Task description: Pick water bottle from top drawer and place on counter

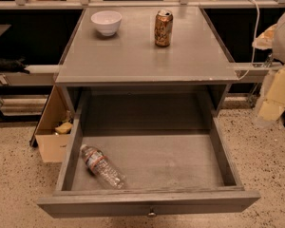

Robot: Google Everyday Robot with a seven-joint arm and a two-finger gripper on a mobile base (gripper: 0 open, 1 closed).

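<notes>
The water bottle [101,167] lies on its side in the front left corner of the open top drawer [147,201], its white cap pointing to the back left. The drawer is pulled far out and holds nothing else. The counter [147,56] is the grey cabinet top above it. My gripper [275,87] shows as a pale white and yellowish shape at the right edge, level with the counter's front right corner. It is well away from the bottle and nothing shows in it.
A white bowl [106,22] stands at the counter's back left and a gold-brown drink can [163,28] at its back middle. An open cardboard box [53,132] sits on the floor left of the drawer. A white cable [254,37] hangs at the right.
</notes>
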